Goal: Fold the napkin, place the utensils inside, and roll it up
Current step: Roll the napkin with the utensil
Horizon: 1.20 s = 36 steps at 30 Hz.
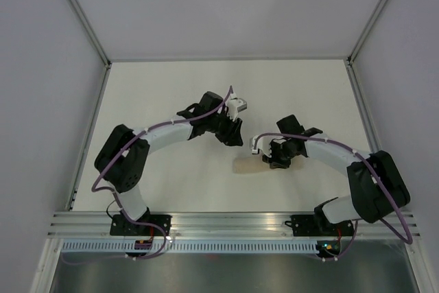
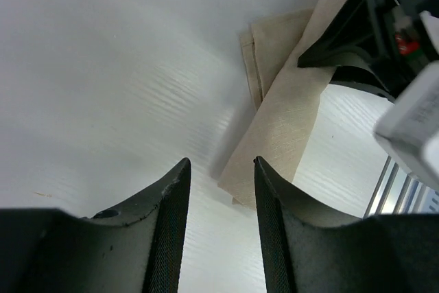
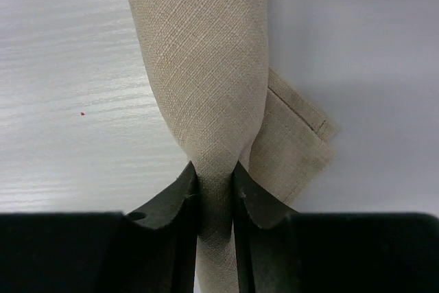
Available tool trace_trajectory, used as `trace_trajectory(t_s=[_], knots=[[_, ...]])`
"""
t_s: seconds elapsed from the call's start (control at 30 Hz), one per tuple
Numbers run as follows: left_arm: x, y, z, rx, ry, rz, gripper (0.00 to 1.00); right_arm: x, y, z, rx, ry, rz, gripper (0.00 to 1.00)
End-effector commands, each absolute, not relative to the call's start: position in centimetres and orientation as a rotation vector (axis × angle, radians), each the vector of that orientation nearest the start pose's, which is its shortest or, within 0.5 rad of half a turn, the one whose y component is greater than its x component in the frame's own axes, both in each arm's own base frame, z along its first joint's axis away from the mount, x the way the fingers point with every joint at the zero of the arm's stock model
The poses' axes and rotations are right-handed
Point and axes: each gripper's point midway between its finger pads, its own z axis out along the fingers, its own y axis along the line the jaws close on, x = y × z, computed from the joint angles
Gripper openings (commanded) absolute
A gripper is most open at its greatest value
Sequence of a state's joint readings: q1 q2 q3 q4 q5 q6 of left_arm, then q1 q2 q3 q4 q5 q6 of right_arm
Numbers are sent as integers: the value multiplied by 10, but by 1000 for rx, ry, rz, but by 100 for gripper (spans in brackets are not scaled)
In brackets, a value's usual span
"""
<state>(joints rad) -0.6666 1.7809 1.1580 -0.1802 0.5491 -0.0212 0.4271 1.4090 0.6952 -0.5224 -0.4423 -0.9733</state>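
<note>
One napkin (image 3: 206,53), plain beige-tan cloth, is gathered into a narrow fold and pinched between the fingers (image 3: 175,200) of the right tool (image 3: 216,176). The fingers are closed hard on it, with only the cloth's thickness between them. Away from the grip the cloth widens, and a hemmed corner lies flat on the white tabletop (image 1: 171,94) just beside the fold. Seen from the left wrist, the cloth runs as a slanted strip from the tabletop up to the right tool, with another layer lying flat beneath it. From above it shows only as a small tan patch under the right tool, right of the middle of the tabletop and closer to the near edge than the far one. The left tool (image 2: 221,166) hovers near the cloth, its jaws parted with a clear gap and nothing between them; the low end of the strip lies just beyond its fingertips. Both arms bend inward from the near edge, their tools close together but apart.
</note>
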Motion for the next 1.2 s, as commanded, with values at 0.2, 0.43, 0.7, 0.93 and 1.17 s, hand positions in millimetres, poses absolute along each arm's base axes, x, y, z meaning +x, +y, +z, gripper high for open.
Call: trace_trajectory(t_s=[0.2, 0.43, 0.7, 0.93, 1.17], knots=[[292, -333, 121, 858, 1912, -882, 48, 214, 136, 0, -1865, 2187, 737, 12], [274, -335, 129, 912, 1756, -666, 50, 225, 136, -10, -1856, 2283, 878, 12], [244, -375, 114, 1172, 1651, -422, 52, 238, 143, -10, -1833, 2330, 968, 12], [231, -411, 88, 1398, 1546, -249, 55, 242, 143, -16, -1826, 2374, 1005, 12], [227, -431, 67, 1537, 1446, -143, 57, 247, 142, -20, -1812, 2404, 1025, 12]])
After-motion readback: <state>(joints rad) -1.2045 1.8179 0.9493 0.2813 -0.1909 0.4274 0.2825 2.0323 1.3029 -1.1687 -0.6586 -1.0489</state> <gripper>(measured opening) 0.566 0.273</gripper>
